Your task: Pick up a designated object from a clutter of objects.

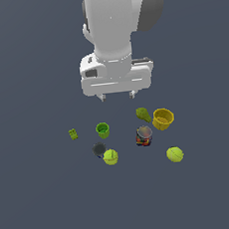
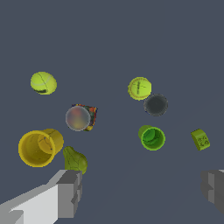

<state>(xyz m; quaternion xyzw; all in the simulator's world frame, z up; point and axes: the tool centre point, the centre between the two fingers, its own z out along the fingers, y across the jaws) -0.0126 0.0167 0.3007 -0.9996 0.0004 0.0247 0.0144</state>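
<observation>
One small green studded block (image 1: 73, 134) lay apart at the clutter's edge on the exterior view's left, beyond the green cup (image 1: 102, 130). My gripper (image 1: 117, 95) hung above, jaws spread, empty. I judged it light and rigid, best pinched across its flat sides.

Fingers (image 2: 70, 192) cropped by wrist view's edge

White rounded arm (image 1: 111, 22), grey-fingered claw (image 1: 117, 95).
</observation>
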